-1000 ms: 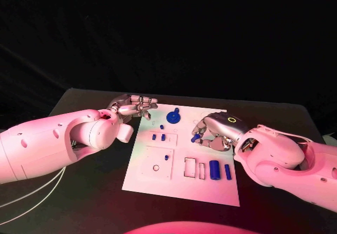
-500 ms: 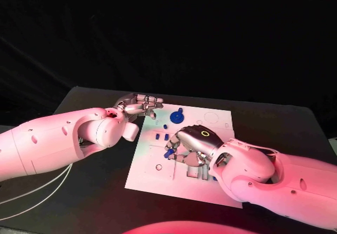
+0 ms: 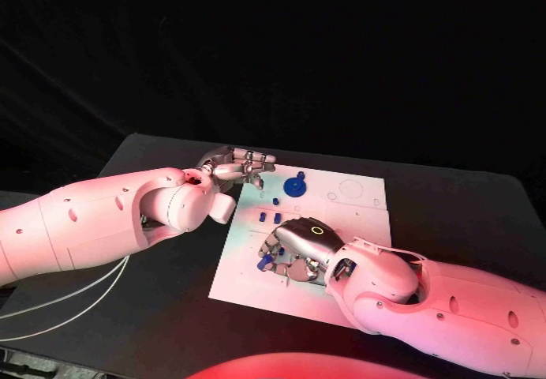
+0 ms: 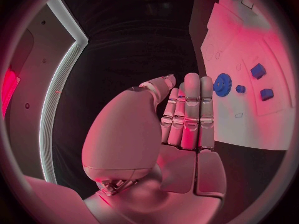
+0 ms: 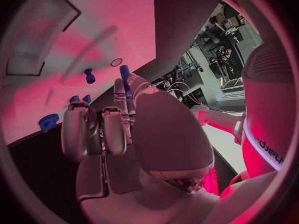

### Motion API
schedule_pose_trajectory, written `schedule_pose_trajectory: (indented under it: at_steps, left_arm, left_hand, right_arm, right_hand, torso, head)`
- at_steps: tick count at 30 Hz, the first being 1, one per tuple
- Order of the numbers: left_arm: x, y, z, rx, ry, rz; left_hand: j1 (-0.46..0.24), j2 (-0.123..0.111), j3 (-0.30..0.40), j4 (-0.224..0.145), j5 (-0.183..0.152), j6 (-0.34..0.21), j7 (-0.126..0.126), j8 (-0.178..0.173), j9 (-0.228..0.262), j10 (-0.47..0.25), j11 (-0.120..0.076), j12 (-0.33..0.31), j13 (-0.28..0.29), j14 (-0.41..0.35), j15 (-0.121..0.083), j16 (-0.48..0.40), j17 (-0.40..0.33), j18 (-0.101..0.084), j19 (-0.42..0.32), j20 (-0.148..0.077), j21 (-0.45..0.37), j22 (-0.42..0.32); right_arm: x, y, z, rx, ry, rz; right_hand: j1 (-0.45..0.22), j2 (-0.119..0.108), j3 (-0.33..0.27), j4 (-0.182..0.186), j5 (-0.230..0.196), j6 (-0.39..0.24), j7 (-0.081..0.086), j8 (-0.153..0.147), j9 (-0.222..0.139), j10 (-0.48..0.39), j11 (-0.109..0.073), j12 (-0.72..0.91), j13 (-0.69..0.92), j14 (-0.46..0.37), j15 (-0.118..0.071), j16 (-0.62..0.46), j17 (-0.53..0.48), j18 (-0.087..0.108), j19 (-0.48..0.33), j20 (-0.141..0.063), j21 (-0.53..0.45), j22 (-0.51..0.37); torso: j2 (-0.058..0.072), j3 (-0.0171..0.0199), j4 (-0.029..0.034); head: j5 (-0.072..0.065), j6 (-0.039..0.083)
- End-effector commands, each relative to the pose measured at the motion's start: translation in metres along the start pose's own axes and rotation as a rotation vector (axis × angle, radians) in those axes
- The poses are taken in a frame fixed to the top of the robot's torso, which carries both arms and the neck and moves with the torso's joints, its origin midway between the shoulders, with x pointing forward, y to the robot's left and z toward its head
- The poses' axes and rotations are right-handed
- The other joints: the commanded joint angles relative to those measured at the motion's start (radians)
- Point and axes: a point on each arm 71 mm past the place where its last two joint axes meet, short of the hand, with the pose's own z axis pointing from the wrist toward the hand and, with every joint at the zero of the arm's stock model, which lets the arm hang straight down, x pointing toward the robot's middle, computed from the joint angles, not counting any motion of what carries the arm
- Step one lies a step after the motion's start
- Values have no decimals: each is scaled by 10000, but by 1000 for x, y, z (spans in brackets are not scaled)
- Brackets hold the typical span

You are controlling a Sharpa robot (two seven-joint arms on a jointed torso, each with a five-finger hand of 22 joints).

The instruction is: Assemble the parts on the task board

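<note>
Looks like the middle of the task, not the end. On the table (image 3: 455,213), the white task board (image 3: 358,217), with several blue parts already standing in its far half: a blue gear (image 3: 296,186) near the far edge, a small peg (image 3: 277,201) just beside it, and a pair of short blocks (image 3: 270,215) a little nearer. Judged as placed, though impossible to confirm how deep in their seats. Over the middle of the board, the right robot hand (image 3: 298,249), pinching a blue cylinder (image 3: 265,260) between thumb and finger, the other fingers curled beside. In the right wrist view, the same cylinder poking out past the fingertips (image 5: 119,92), over the white surface and near a small ring mark (image 5: 116,62). Cannot tell whether touching the board or just above it. At the far left corner of the board, the left robot hand (image 3: 239,167), holding nothing, fingers (image 4: 190,109) stretched out straight and side by side, near the gear but apart from it. Left to do, probably: seating this cylinder in its place, then whatever lies under the right arm, hidden for now. Cannot say how many empty recesses remain on the near half.
</note>
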Motion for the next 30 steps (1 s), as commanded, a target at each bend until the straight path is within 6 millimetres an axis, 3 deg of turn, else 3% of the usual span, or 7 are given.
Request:
schedule_pose_trajectory:
  at_steps: [1, 26, 30]
  left_arm:
    - [3, -1, 0, 51, 216, -45]
    - [3, -1, 0, 7, 248, -49]
    - [3, -1, 0, 1, 248, -48]
  left_hand:
    - [-6, 126, -46, -8, 5, -92, -6, -19, -16, -68, 15, 53, -2, -1, -2, -64, -8, 72, -28, 15, -51, -9]
    - [-8, 131, -51, -6, 4, -95, -5, -15, -18, -74, 16, 63, -1, -1, 0, -65, -11, 72, -27, 17, -55, -11]
    - [-8, 131, -51, -6, 4, -95, -5, -15, -18, -74, 16, 63, -1, -1, 0, -65, -11, 72, -27, 17, -55, -11]
  right_arm:
    - [4, -1, 2, -117, 282, -188]
    - [11, -5, 5, 135, 735, -776]
    - [11, -3, 7, 82, 729, -789]
  right_hand:
    - [5, -80, 76, 1, 59, 54, 10, -9, 18, 78, 20, -64, -14, 472, -16, 33, -9, -82, 94, 18, -67, 1906]
    - [-58, -96, 114, 8, 69, 51, 29, -19, 20, 93, 35, -89, -17, 466, -4, 21, -35, -75, 77, 25, -109, 1899]
    - [-186, -197, 152, 13, 56, -30, 68, -78, 6, 53, 68, -171, -34, 455, 24, 10, -60, -66, 54, 44, -161, 1894]
  torso:
    - [2, 4, -7]
    - [-7, -6, 2]
    - [-9, -8, -4]
  head:
    - [69, -36]
    - [113, -100]
    - [114, -105]
